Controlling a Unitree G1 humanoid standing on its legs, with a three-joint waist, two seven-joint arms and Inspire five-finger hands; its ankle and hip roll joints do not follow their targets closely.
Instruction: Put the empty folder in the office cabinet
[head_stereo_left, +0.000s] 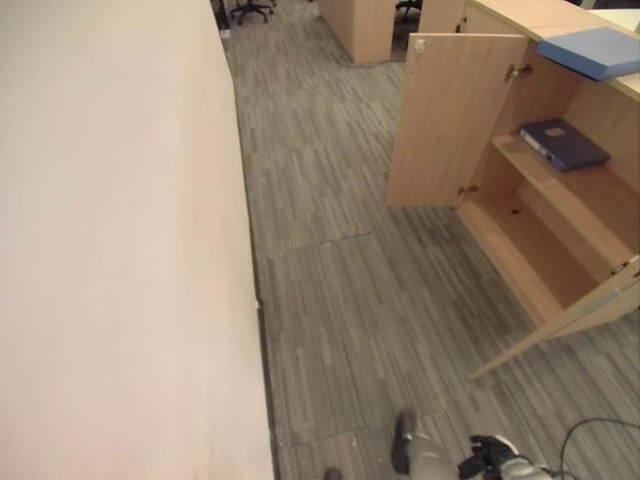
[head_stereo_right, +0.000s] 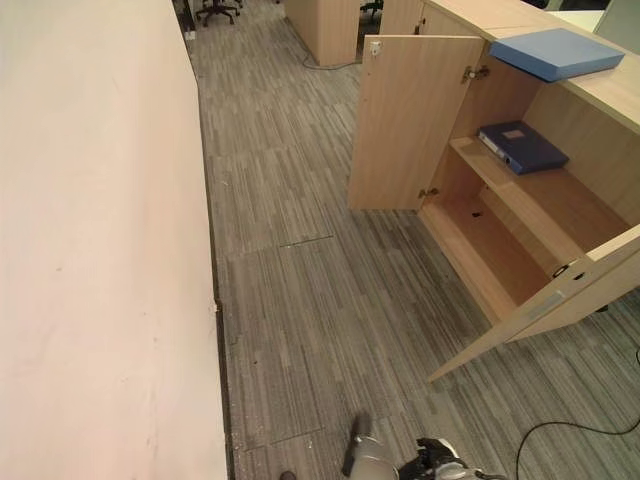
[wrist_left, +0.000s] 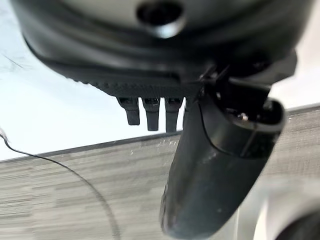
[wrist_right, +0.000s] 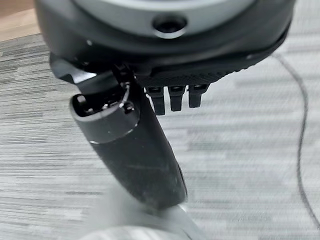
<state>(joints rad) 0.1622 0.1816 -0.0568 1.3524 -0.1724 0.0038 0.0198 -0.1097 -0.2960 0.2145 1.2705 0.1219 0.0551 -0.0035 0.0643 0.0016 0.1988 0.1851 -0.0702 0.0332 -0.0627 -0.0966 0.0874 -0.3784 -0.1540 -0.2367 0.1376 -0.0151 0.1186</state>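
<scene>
An open wooden office cabinet (head_stereo_left: 545, 230) stands at the right, both doors swung out. A dark blue folder (head_stereo_left: 563, 143) lies flat on its upper shelf, and the lower shelf (head_stereo_right: 490, 255) is bare. On the cabinet's top rests a light blue folder (head_stereo_left: 595, 50). My left hand (wrist_left: 215, 175) hangs over the carpet beside a pale panel, fingers straight, holding nothing. My right hand (wrist_right: 135, 155) hangs over the grey carpet, fingers straight too, with nothing in it. Both hands are far from the cabinet.
A large pale beige panel (head_stereo_left: 110, 250) takes up the whole left side. Striped grey carpet (head_stereo_left: 340, 280) runs between it and the cabinet. The near cabinet door (head_stereo_left: 590, 310) juts into the walkway. Farther off stand another wooden unit (head_stereo_left: 360, 25) and an office chair (head_stereo_left: 250, 10).
</scene>
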